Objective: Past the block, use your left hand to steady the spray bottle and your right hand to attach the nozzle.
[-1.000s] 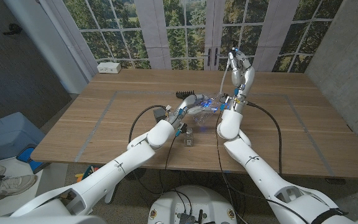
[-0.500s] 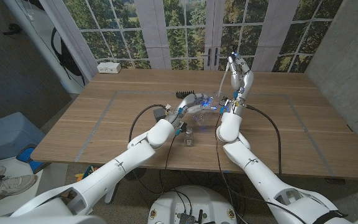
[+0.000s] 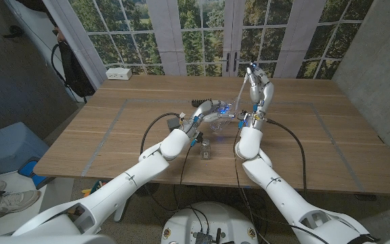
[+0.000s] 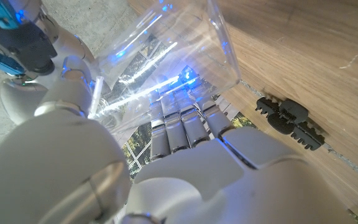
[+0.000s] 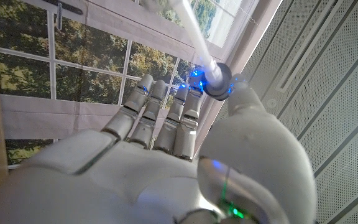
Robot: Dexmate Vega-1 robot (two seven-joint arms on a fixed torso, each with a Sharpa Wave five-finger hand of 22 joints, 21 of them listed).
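Observation:
In the head view my left hand (image 3: 207, 112) grips the clear spray bottle (image 3: 220, 120), tilted just above the table past the small block (image 3: 206, 152). The left wrist view shows my fingers (image 4: 179, 127) wrapped around the clear bottle (image 4: 166, 59). My right hand (image 3: 258, 89) is raised above and to the right of the bottle. It pinches the nozzle (image 3: 252, 66), whose white dip tube (image 3: 242, 87) hangs down toward the bottle. In the right wrist view the nozzle (image 5: 217, 79) sits between thumb and fingertips, with the tube (image 5: 193, 25) pointing away.
A black toothed object (image 3: 200, 103) lies on the table just behind the bottle, also seen from the left wrist (image 4: 291, 118). A white box (image 3: 119, 73) sits at the back left corner. A person with a black bag (image 3: 73, 64) stands at the far left. Cables cross the table's middle.
My right hand has moved slightly down with the nozzle, toward the bottle. A person with a black bag has come into view at the upper left.

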